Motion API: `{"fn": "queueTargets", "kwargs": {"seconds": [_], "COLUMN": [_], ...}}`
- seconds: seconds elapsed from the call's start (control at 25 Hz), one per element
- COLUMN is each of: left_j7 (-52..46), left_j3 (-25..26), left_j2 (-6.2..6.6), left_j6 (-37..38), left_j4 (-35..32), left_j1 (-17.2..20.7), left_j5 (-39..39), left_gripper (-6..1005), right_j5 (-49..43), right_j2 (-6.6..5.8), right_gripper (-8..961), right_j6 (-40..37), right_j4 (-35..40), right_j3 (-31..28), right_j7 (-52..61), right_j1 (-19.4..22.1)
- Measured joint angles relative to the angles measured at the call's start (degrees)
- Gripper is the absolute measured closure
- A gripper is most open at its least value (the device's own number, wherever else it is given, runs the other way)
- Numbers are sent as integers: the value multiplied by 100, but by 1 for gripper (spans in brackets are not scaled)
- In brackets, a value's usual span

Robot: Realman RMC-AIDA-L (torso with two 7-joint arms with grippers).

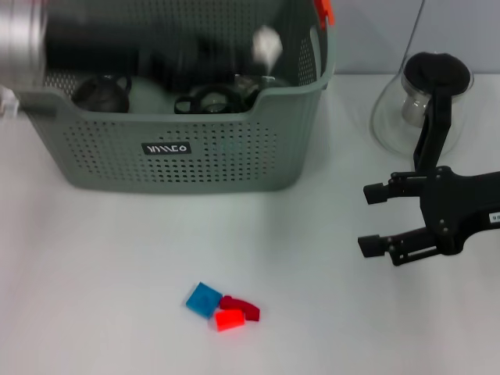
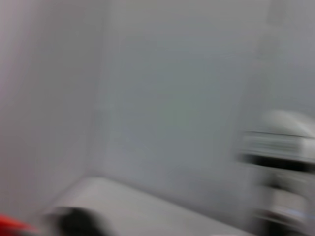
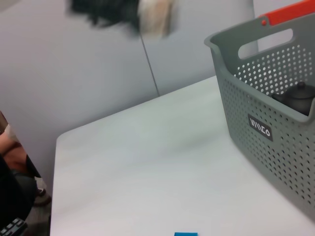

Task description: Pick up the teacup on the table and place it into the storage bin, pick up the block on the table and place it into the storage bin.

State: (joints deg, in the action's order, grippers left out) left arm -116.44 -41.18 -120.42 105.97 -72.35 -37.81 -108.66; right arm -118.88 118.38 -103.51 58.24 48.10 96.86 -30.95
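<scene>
The storage bin, a grey-green perforated basket with a black label, stands at the back left; it also shows in the right wrist view. My left arm is a dark motion-blurred shape above the bin. At its end my left gripper carries a small white thing, seemingly the teacup, over the bin's right part; the teacup also shows in the right wrist view. A blue block, a dark red block and a red block lie together on the table near the front. My right gripper is open and empty at the right.
A dark teapot and other dark ware lie inside the bin. A glass pot with a black lid stands at the back right, just behind my right arm. The left wrist view is blurred.
</scene>
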Motion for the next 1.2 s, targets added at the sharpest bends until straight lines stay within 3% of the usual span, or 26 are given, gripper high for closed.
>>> {"fn": "queueTargets", "kwargs": {"seconds": [0.16, 0.28, 0.56, 0.68, 0.84, 0.96, 1.0, 1.08, 1.2], "left_j7": [-579, -755, -819, -932, -596, 111, 343, 642, 912], "left_j3": [-343, -486, -609, -576, -586, -742, -839, -1144, -1740], "left_j2": [402, 563, 444, 414, 350, 203, 101, -54, -148], "left_j6": [-1915, -2758, -3517, -3218, -1722, -227, 167, 581, 502], "left_j4": [589, 1232, 1277, 920, 134, -535, -816, -1308, -1710], "left_j1": [-578, -995, -1165, -1081, -758, -425, -259, 96, 549], "left_j5": [-678, -1204, -1683, -1545, -841, -462, -473, -619, -1045], "left_gripper": [802, 795, 683, 628, 497, 357, 290, 156, 130], "right_j5": [-4, -6, -11, -13, -14, -14, -13, -13, -12], "right_j2": [-13, -20, -26, -26, -26, -25, -25, -25, -37], "right_gripper": [6, 6, 6, 6, 6, 6, 6, 6, 7], "right_j6": [-41, -61, -68, -71, -71, -49, -36, -21, 17], "right_j4": [-4, -6, -6, -11, -17, -17, -21, -72, -208], "right_j3": [4, 27, 39, 31, 15, 7, 4, 0, -2], "right_j7": [47, 74, 67, 30, 13, 11, 11, 3, -38], "right_j1": [-28, -55, -71, -49, -36, -30, -29, -32, -60]}}
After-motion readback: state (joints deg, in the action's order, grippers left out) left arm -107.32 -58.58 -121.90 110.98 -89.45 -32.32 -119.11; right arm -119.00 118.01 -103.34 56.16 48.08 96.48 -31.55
